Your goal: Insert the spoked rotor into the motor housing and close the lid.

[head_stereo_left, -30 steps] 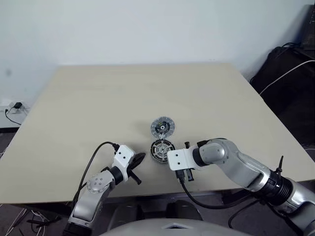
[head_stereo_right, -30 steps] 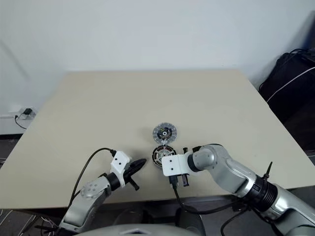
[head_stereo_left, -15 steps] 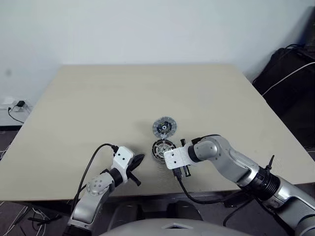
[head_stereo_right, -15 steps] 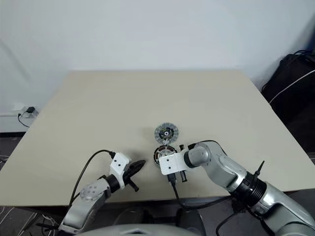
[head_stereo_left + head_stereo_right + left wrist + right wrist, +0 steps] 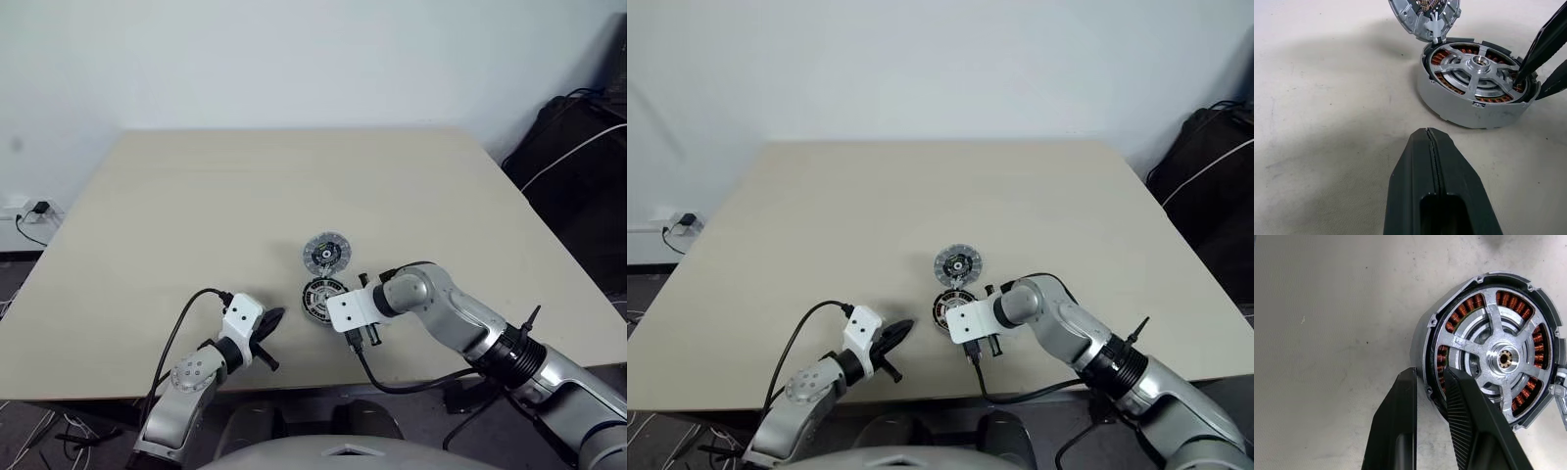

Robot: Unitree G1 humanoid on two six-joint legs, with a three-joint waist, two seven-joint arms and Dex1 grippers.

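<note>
The motor housing (image 5: 320, 297) sits near the table's front middle, showing copper windings. The spoked rotor (image 5: 1504, 358) lies seated inside it, silver spokes and hub facing up. The lid (image 5: 325, 252) stands open just behind the housing, joined to it at a small hinge (image 5: 1436, 34). My right gripper (image 5: 1429, 374) points down at the housing's right side. Its jaws straddle the wall, one finger (image 5: 1535, 46) inside the rim and the other outside. My left gripper (image 5: 1427, 134) is shut on nothing, a short way to the housing's left and aimed at it.
The tan table (image 5: 196, 215) stretches wide on all sides of the parts, and its front edge runs close below both grippers. A black bag (image 5: 578, 147) with a white cable sits off the table's right side. A wall socket (image 5: 29, 211) is at far left.
My right gripper has edged in toward the housing, and its fingers now straddle the housing's wall. The left gripper, the housing and the lid have stayed put.
</note>
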